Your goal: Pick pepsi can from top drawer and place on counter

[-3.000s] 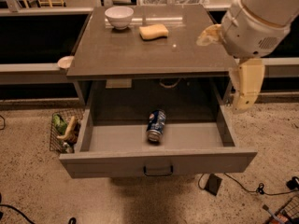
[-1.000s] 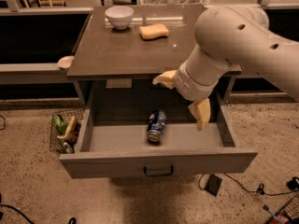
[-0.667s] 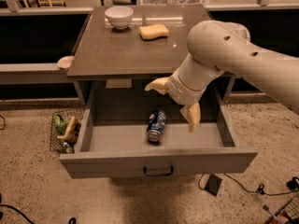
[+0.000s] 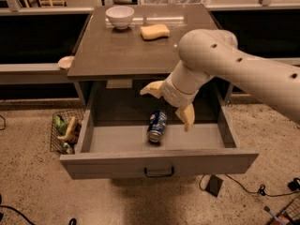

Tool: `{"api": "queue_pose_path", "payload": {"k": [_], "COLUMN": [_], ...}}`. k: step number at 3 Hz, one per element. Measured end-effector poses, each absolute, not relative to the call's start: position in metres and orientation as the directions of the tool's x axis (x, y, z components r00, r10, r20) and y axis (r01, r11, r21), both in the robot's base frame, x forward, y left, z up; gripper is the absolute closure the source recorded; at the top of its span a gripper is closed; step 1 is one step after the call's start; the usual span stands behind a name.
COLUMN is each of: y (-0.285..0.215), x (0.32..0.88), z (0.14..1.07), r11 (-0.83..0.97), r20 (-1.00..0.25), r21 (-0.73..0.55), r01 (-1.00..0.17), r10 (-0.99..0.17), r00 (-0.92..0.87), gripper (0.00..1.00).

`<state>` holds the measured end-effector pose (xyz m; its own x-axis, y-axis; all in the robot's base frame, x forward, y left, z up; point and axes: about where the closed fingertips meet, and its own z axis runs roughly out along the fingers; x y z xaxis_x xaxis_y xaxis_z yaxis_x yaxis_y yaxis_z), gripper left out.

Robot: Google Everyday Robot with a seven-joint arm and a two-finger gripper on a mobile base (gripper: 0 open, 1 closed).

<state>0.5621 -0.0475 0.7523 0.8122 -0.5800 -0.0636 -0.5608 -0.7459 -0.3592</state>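
**Your gripper has swung in from the right and now hangs over the open drawer.**

On the left, the white bowl [image 4: 120, 16] and the yellow sponge [image 4: 154, 31] sit on the counter [image 4: 122, 55], just where they were. In the middle, the pepsi can [image 4: 157, 125] lies on its side on the floor of the top drawer [image 4: 117, 165]. Its long way runs from back to front, with the far end leaning a bit to the right, and a silver end faces you. Just above it and a little to the right, your gripper [image 4: 169, 102] has its two fingers spread wide and holds nothing. A few seconds ago it was out past the cabinet's right side, so I think reaching down to grab comes next.
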Motion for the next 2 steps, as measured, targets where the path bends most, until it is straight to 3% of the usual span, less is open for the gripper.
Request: {"api": "queue_pose_path", "payload": {"k": [2], "y": [-0.03], "x": [0.588], "z": [0.693], "r11": [-0.823], "r20": [-0.021], "r21": [-0.368], "r01": [-0.434], "r10": [-0.459], "r00": [0.888], "gripper": [0.0]}}
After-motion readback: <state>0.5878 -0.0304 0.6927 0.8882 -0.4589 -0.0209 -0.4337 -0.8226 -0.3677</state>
